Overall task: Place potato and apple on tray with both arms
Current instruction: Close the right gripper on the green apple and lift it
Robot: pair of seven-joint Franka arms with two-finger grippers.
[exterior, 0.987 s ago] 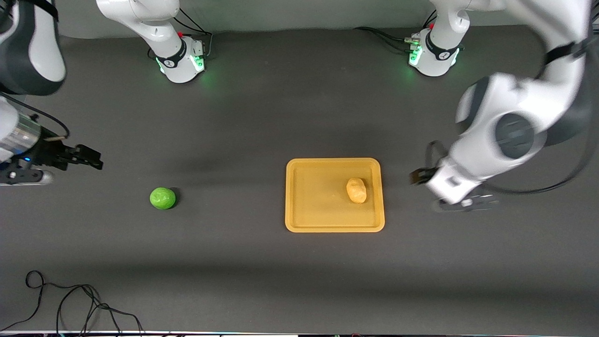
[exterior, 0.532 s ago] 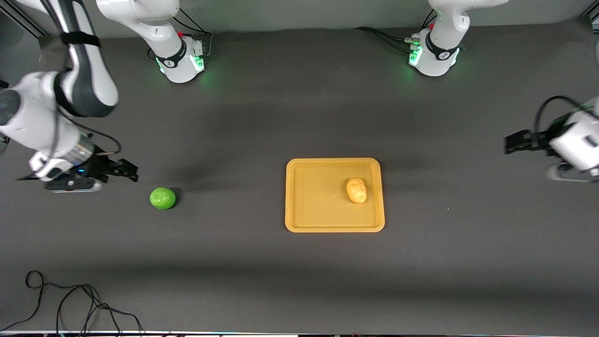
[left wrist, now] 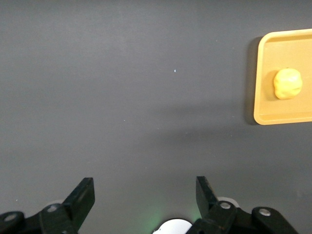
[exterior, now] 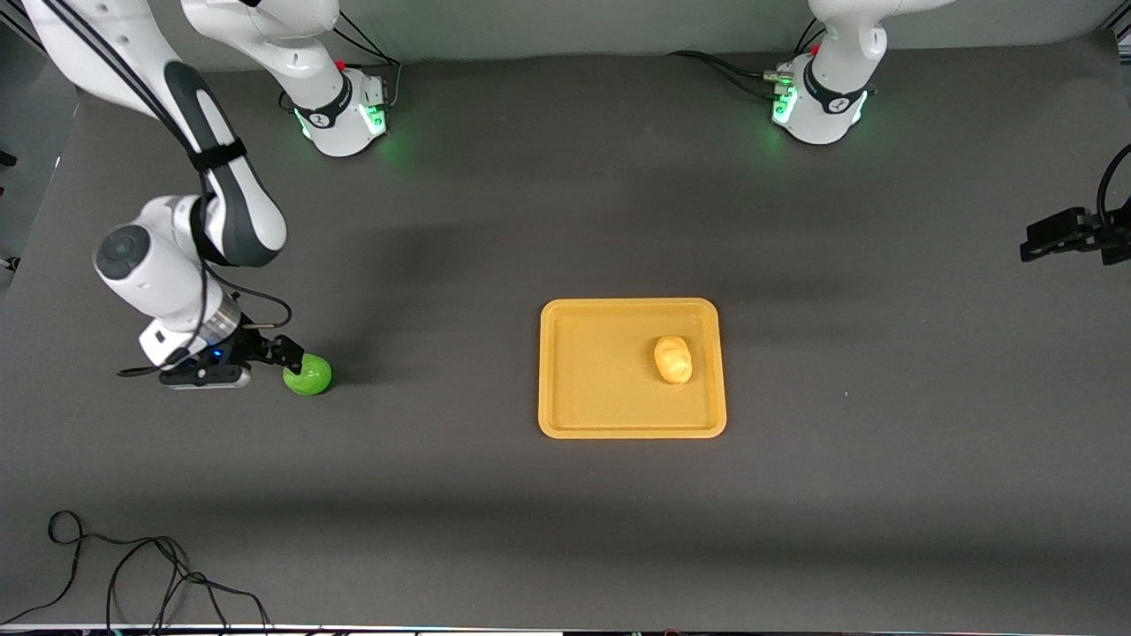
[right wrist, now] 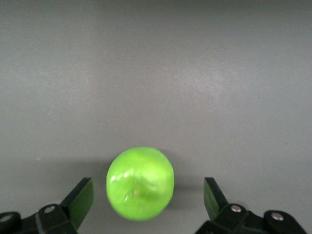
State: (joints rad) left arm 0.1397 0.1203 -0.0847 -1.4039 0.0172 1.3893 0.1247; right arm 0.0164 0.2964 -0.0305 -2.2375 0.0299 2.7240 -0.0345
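While the small lumpy yellow-tan potato (exterior: 674, 359) already lies on the flat yellow-orange plastic tray (exterior: 574, 415) at centre frame, the right gripper (exterior: 287, 353), which a second ago hung at the left edge of the front view, has swept in and is still coming down towards the glossy round green apple (exterior: 308, 375) at lower left, its fingers spread wide above the fruit without yet pinching it. The left gripper (exterior: 1034, 240), fingers apart and holding nothing, has pulled back from the tray to the right edge, so only the apple remains to be carried over.
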